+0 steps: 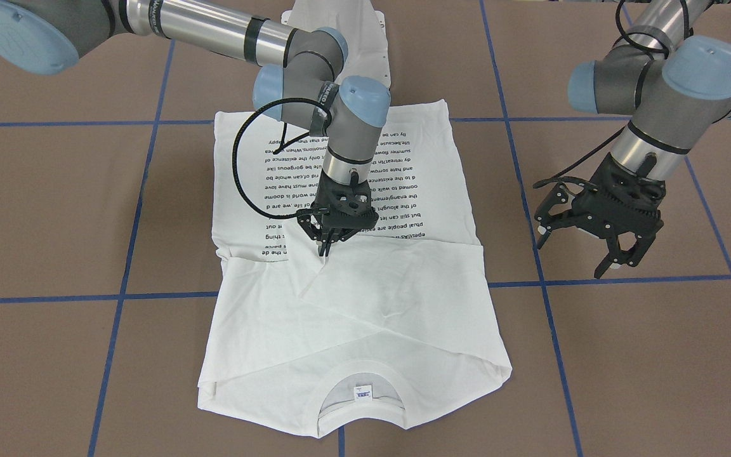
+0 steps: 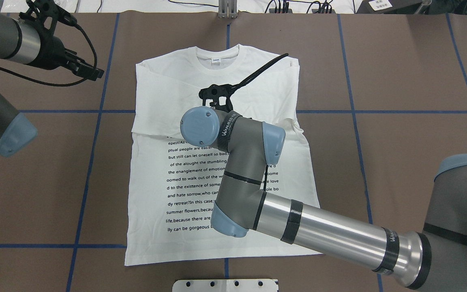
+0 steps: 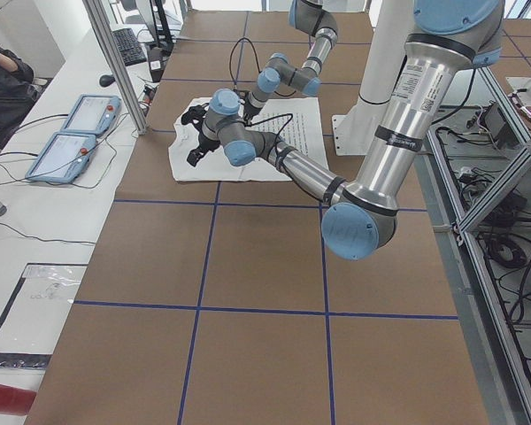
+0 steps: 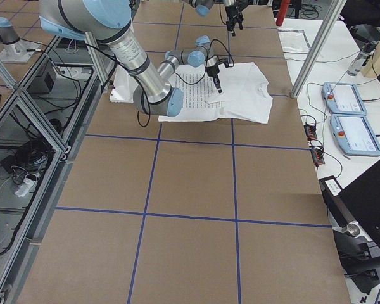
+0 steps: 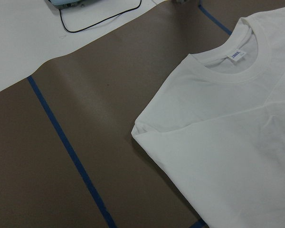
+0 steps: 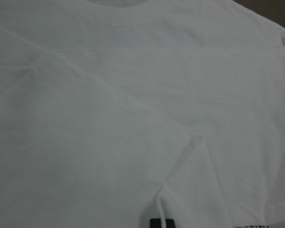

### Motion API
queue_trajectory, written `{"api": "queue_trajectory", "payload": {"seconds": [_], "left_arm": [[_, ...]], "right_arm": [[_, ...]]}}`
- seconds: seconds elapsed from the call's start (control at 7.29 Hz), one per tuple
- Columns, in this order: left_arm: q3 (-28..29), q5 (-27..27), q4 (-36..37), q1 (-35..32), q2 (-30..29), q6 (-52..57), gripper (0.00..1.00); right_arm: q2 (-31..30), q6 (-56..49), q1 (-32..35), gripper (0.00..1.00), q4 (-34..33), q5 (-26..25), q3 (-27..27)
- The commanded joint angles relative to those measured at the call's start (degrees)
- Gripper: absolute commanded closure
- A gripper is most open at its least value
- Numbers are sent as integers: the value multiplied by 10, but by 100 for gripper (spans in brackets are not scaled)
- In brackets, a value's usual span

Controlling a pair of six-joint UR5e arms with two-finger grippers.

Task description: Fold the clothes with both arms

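The white shirt (image 1: 365, 330) lies flat and face up on the brown table (image 1: 54, 209), collar (image 1: 359, 381) away from the robot. Both short sleeves are folded across the chest, above the black text block (image 2: 193, 182). My right gripper (image 1: 326, 249) points down at mid-chest, its fingers pinched shut on the sleeve cuff edge; the right wrist view shows white cloth (image 6: 133, 95) gathered toward a black fingertip (image 6: 161, 223). My left gripper (image 1: 594, 254) hangs open and empty above bare table, beside the shirt's shoulder (image 5: 228, 142).
Blue tape lines (image 1: 131, 209) divide the table into squares. The white pedestal base (image 2: 225, 285) stands at the robot's edge just behind the shirt's hem. Two tablets (image 3: 71, 133) and cables lie on a side bench, where a person's arm (image 3: 4, 66) shows.
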Motion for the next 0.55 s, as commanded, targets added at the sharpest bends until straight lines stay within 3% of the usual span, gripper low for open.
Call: {"api": "queue_trajectory", "payload": {"seconds": [0.0, 0.14, 0.41], "left_arm": [[-1, 0, -2, 2, 0, -20, 0], [-2, 0, -2, 2, 0, -23, 0], [-2, 0, -3, 2, 0, -23, 0]], "right_arm": [[-77, -36, 17, 100, 1, 0, 84], [-120, -60, 24, 100, 1, 1, 132], [-144, -78, 31, 100, 2, 1, 146]]}}
